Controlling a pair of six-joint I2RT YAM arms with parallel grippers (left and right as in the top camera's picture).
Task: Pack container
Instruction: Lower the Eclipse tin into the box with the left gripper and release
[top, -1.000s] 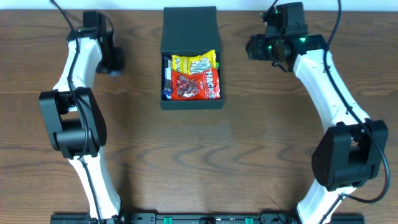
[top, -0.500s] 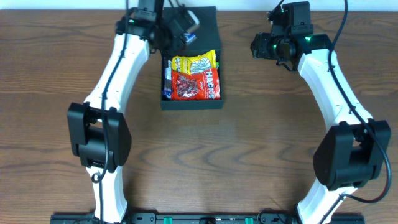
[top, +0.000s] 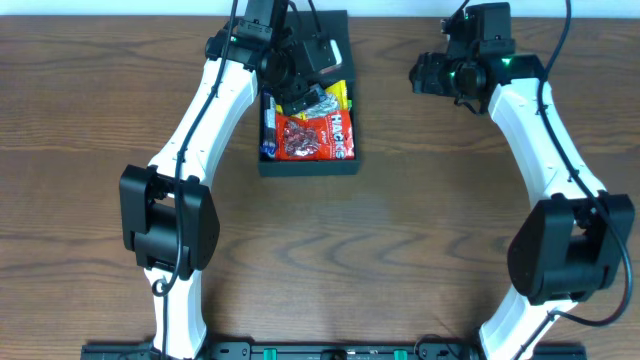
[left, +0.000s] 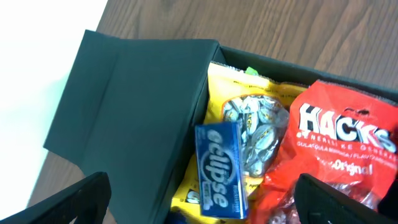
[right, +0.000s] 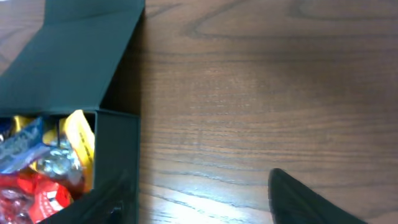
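Note:
The dark green container (top: 310, 166) stands open at the back middle of the table, its flap lid (left: 130, 112) folded back. Inside lie a red Hacks packet (left: 329, 143) and a yellow sweet packet (left: 249, 118). A blue Eclipse pack (left: 221, 171) lies loose on the yellow packet. My left gripper (left: 208, 205) hangs over the container's back half, open, with both fingers well apart from the blue pack. My right gripper (right: 205, 205) is open over bare wood just right of the container (right: 118, 143), with nothing between its fingers.
Brown wooden table (top: 400, 230) all around the container. The left arm (top: 200, 110) reaches in from the left over the box's left side. The right arm (top: 540, 130) curves along the right side of the table.
My left arm swung from the far left to above the container, and its jaws opened, letting go of the blue Eclipse pack. My right gripper opened wider and shifted slightly right.

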